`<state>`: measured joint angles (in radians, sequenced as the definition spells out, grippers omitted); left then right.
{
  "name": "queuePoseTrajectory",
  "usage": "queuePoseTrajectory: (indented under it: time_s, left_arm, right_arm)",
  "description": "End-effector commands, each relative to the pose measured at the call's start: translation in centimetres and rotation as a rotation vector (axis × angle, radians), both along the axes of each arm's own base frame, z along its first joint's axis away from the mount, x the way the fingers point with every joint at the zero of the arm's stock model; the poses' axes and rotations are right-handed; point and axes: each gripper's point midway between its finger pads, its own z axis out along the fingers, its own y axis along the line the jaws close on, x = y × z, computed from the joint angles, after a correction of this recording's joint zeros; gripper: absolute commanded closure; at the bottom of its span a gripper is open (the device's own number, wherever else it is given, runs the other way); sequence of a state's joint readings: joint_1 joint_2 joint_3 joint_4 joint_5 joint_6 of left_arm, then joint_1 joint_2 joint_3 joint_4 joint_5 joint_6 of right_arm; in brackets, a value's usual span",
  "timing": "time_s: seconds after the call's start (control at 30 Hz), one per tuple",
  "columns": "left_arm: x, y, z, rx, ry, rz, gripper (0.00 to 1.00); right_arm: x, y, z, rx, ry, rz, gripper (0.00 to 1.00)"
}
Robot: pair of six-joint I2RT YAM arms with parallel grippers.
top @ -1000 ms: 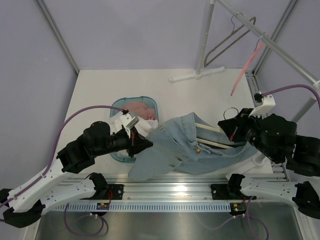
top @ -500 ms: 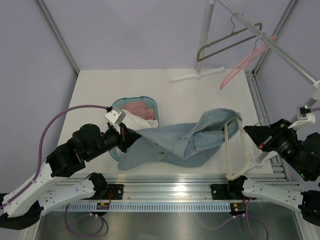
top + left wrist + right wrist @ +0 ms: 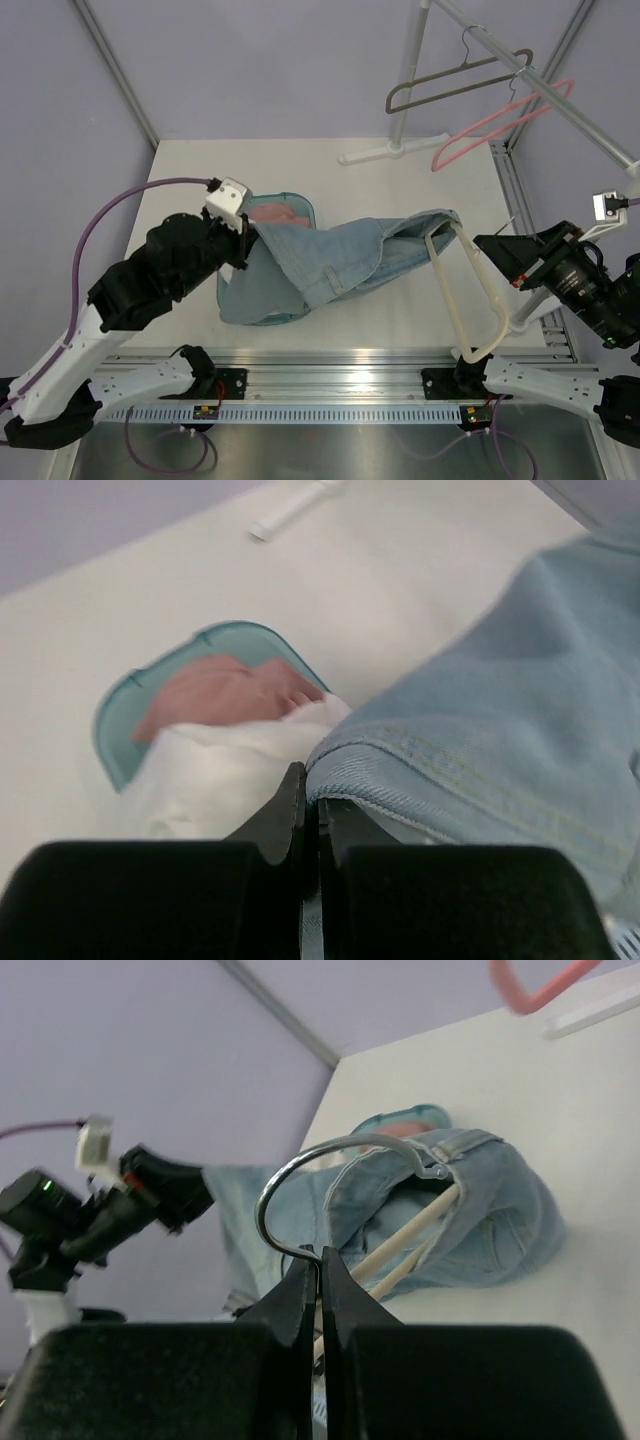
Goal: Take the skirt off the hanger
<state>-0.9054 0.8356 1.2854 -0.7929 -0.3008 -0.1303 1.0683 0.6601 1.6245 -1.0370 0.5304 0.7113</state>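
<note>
A light blue denim skirt (image 3: 330, 258) is stretched across the table between the arms; it also shows in the left wrist view (image 3: 500, 730) and the right wrist view (image 3: 470, 1220). Its right end still wraps one arm of a cream wooden hanger (image 3: 470, 290), whose rods show in the right wrist view (image 3: 410, 1235). My left gripper (image 3: 243, 240) is shut on the skirt's hem (image 3: 312, 798) over the teal basket. My right gripper (image 3: 487, 245) is shut on the hanger's metal hook (image 3: 290, 1185), holding the hanger at the right.
A teal basket (image 3: 305, 208) holding pink and white clothes (image 3: 225, 695) lies under the skirt's left end. A rack at the back right carries a grey hanger (image 3: 455, 75) and a pink hanger (image 3: 500, 125). Its white base (image 3: 395, 150) lies on the table.
The arms have pulled apart: the left drew the skirt's hem left and back over the basket, the right drew the hanger right. The skirt has slid mostly off the hanger. The rack hangers swing.
</note>
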Motion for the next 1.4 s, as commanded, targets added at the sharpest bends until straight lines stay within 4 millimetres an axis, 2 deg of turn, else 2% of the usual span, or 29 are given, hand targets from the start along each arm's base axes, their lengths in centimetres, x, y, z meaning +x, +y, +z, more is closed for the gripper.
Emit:
queuePoseTrajectory:
  time_s: [0.0,0.03,0.07,0.1,0.13,0.17,0.23,0.27,0.3,0.33,0.37,0.4,0.47,0.53,0.73,0.8,0.9,0.93,1.03,1.07,1.1,1.13,1.37]
  left_arm:
    - [4.7,4.0,3.4,0.111,-0.107,0.184,1.0]
    - [5.1,4.5,5.6,0.082,-0.126,0.192,1.0]
    - [6.2,4.4,5.9,0.091,-0.112,0.184,1.0]
    - [7.3,6.3,6.9,0.088,-0.121,0.255,1.0]
    - [7.4,7.3,9.7,0.059,-0.169,0.289,1.0]
    - [8.4,8.8,10.4,0.059,-0.174,0.343,1.0]
    - [9.0,10.1,12.2,0.037,-0.192,0.384,1.0]
    - [8.7,10.9,14.8,-0.002,-0.238,0.403,1.0]
    - [9.9,11.2,15.0,-0.002,-0.223,0.412,1.0]
    - [10.1,11.3,15.6,-0.01,-0.228,0.41,1.0]
    - [9.8,11.5,17.4,-0.034,-0.264,0.412,1.0]
    - [10.4,11.3,17.6,-0.036,-0.262,0.407,1.0]
    - [10.4,10.9,19.0,-0.063,-0.298,0.386,1.0]
    - [10.3,10.8,20.6,-0.092,-0.343,0.378,1.0]
    - [9.8,8.9,24.3,-0.164,-0.439,0.261,1.0]
    - [9.9,8.6,24.5,-0.169,-0.448,0.245,1.0]
    - [10.8,8.1,22.8,-0.153,-0.401,0.23,1.0]
    - [11.8,7.9,20.8,-0.139,-0.356,0.228,1.0]
    - [11.4,8.3,19.2,-0.138,-0.364,0.241,1.0]
    - [12.2,8.3,16.6,-0.121,-0.313,0.249,1.0]
    - [11.4,8.5,16.6,-0.126,-0.329,0.251,1.0]
    - [11.7,8.6,15.4,-0.118,-0.311,0.254,1.0]
    - [11.4,8.4,13.9,-0.103,-0.278,0.231,1.0]
  right_arm:
    - [-2.5,3.5,4.2,0.12,-0.039,0.221,1.0]
    - [-3.3,4.8,3.9,0.11,-0.006,0.295,1.0]
    - [-3.9,5.0,4.2,0.122,-0.001,0.326,1.0]
    - [-4.4,5.4,4.3,0.133,0.004,0.358,1.0]
    - [-5.4,5.5,5.0,0.166,-0.006,0.412,1.0]
    - [-5.8,5.6,5.0,0.173,-0.004,0.436,1.0]
    - [-7.1,5.8,5.3,0.184,-0.006,0.501,1.0]
    - [-7.4,5.8,5.4,0.191,-0.009,0.518,1.0]
    - [-7.6,5.8,5.4,0.192,-0.006,0.527,1.0]
    - [-8.3,5.7,5.6,0.204,-0.011,0.558,1.0]
    - [-8.4,5.6,5.4,0.203,-0.01,0.56,1.0]
    - [-8.4,5.4,5.3,0.201,-0.01,0.554,1.0]
    - [-8.4,4.7,4.7,0.181,-0.008,0.536,1.0]
    - [-7.2,4.0,3.2,0.133,0.016,0.458,1.0]
    - [-5.5,3.7,-0.5,0.036,0.081,0.362,1.0]
    - [-5.3,3.7,-1.1,0.026,0.092,0.351,1.0]
    - [-5.1,3.6,-1.8,0.027,0.102,0.336,1.0]
    - [-5.1,3.5,-2.1,0.024,0.105,0.334,1.0]
    - [-5.2,3.1,-2.3,0.03,0.111,0.322,1.0]
    - [-5.1,2.9,-2.5,0.026,0.111,0.318,1.0]
    - [-5.2,2.8,-2.5,0.027,0.114,0.316,1.0]
    - [-5.2,2.7,-2.5,0.026,0.113,0.314,1.0]
    - [-5.3,2.5,-3.1,0.034,0.125,0.309,1.0]
